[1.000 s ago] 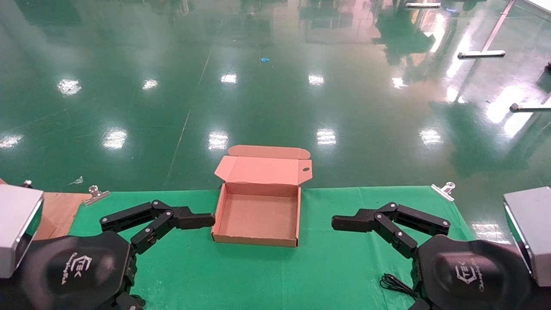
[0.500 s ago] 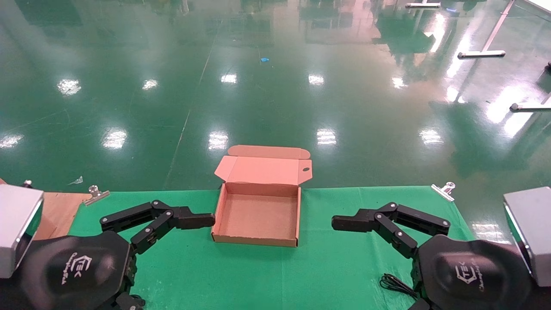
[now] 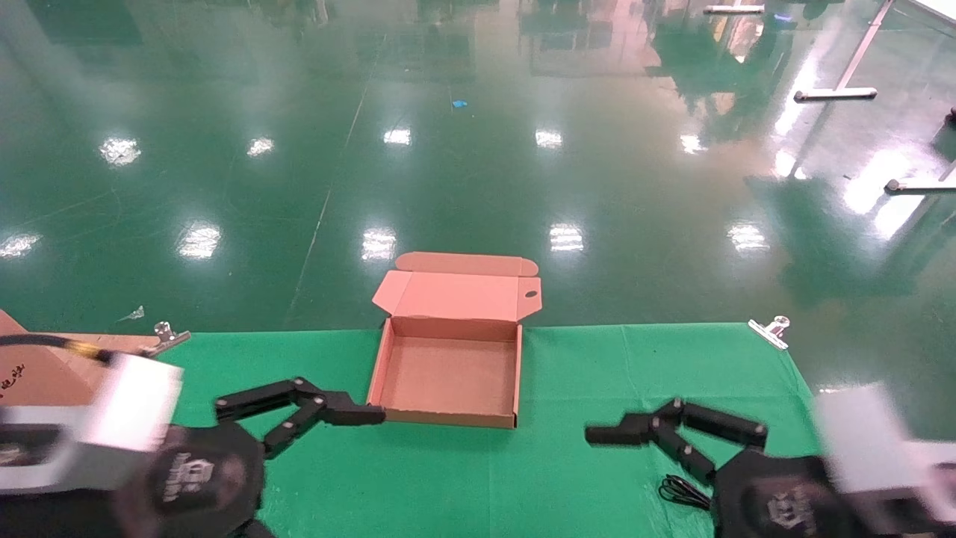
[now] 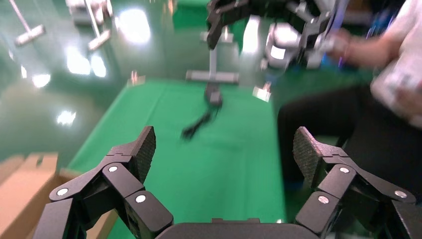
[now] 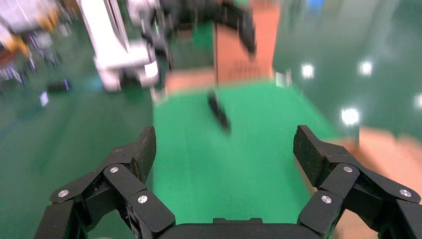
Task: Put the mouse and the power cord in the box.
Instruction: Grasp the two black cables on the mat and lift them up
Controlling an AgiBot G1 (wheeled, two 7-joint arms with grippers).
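The box (image 3: 451,373), a shallow brown cardboard mailer, sits open at the far middle of the green table (image 3: 567,463), lid hinged back with a small oval hole near its corner; its inside holds nothing. The left claw (image 3: 299,405) hovers beside the box's near left corner, fingers spread. The right claw (image 3: 657,441) hovers over the table's right side, fingers spread. A thin black cable (image 3: 676,492) lies beside it.

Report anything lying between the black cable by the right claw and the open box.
Nothing visible: only bare green cloth separates the black cable from the empty box. The open right claw sits beside the cable.
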